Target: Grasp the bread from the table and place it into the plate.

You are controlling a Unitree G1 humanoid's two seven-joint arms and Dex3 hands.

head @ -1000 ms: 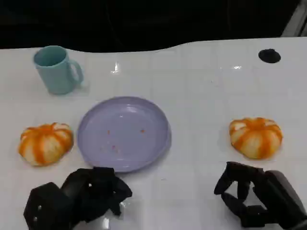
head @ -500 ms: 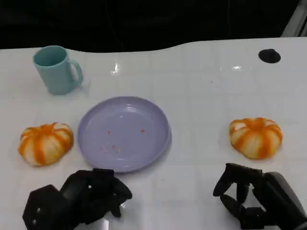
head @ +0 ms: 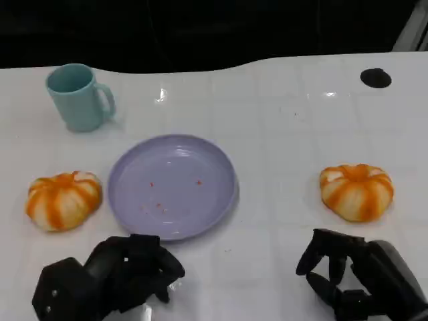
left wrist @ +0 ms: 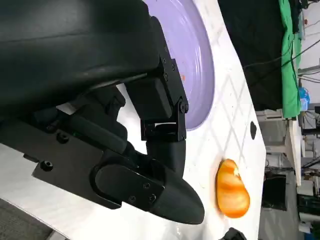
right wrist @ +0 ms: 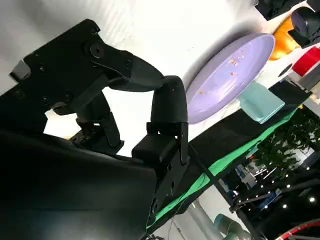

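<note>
A lilac plate (head: 172,186) lies at the table's middle, bare but for a few crumbs. One orange-and-white striped bread (head: 63,200) sits just left of it, and a second bread (head: 357,192) sits off to the right. My left hand (head: 114,277) rests near the front edge below the plate, fingers loosely bent, holding nothing. My right hand (head: 348,281) rests in front of the right bread, fingers apart and empty. The left wrist view shows my left hand (left wrist: 150,150), the plate (left wrist: 200,65) and the right bread (left wrist: 232,189). The right wrist view shows my right hand (right wrist: 125,110) and the plate (right wrist: 230,75).
A teal mug (head: 79,97) stands at the back left, handle to the right. A small black disc (head: 375,77) lies at the back right. The white table ends at a dark edge behind. Bare tabletop lies between the plate and the right bread.
My right hand has eased very slightly toward the near edge. The breads, plate and mug have not moved.
</note>
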